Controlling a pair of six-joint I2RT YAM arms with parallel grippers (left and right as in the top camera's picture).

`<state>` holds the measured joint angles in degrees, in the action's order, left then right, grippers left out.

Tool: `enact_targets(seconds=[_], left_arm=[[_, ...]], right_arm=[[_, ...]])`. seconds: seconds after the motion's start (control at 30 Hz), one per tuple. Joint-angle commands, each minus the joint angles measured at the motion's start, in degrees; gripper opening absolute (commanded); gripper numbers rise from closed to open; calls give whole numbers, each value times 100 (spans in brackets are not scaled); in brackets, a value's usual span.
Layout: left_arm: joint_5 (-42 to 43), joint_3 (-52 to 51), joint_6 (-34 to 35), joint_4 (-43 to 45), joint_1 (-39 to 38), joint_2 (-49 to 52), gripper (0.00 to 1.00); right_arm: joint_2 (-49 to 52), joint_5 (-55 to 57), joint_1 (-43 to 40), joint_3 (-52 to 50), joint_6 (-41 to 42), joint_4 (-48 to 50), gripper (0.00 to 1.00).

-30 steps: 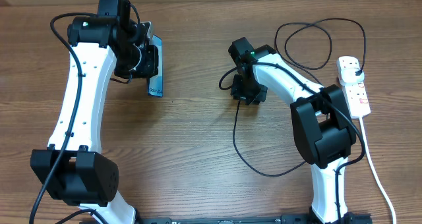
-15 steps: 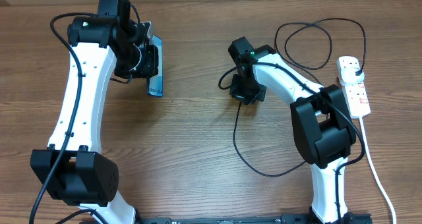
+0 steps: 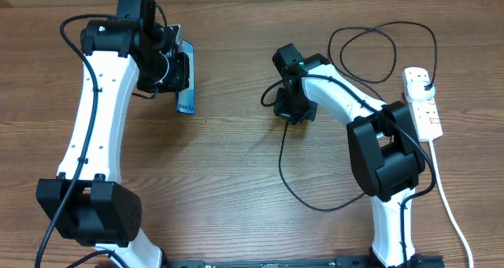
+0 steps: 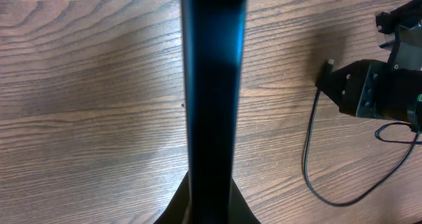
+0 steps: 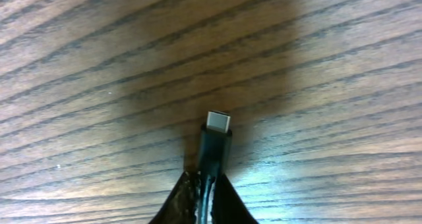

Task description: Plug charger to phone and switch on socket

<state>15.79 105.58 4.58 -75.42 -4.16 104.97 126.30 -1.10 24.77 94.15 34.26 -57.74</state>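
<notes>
- Nearest the arm bases, the charger (image 3: pixel 280 167) lies slack on the wooden worktop (image 3: pixel 236 181), curving in a loose bend just left of the right arm's base.
- From that bend the cable runs away from the bases, up to the right end effector (image 3: pixel 290 109), near the middle of the worktop.
- The right end effector is clenched on the charger just behind its small plug. In the right wrist view the two fingers (image 5: pixel 175 201) pinch the black cable, and the metal tip (image 5: pixel 217 121) juts out past them, close above the wood.
- To the left and a little farther off, the left end effector (image 3: pixel 175 71) is clenched on the phone (image 3: pixel 187 94).
- The phone is held on edge with a strip of blue screen showing. In the left wrist view it is a dark bar up the middle. Whether it touches the worktop cannot be told.
- The phone and the charger tip are well apart.
- At the far right lies the socket (image 3: pixel 424 102), with a black plug in its far end.
- Farthest off, the charger makes a loop just left of the socket.
</notes>
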Motion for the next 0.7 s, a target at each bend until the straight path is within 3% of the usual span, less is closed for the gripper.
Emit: enact_targets(seconds=[0.0,0.33,0.4,0.57,0.67], left_arm=[[33,52,81,28,-37,-24,4],[118,52,79,103,-37,-24,4],[553,55,50,214,-37,-24,4],[2922,57,-144,1617,26,-24,4],[4087,66,890,3130,90,-24,4]], right_arm=[[275,63,-2,-35,-20,48,8],[170,-197,-74,140,-122,46,4],[-81,-999,-205,278,-675,114,4],[-1241,-3088,-544,310,-1991,74,4],[-2052,-3202,-474,310,-2129,-293,4]])
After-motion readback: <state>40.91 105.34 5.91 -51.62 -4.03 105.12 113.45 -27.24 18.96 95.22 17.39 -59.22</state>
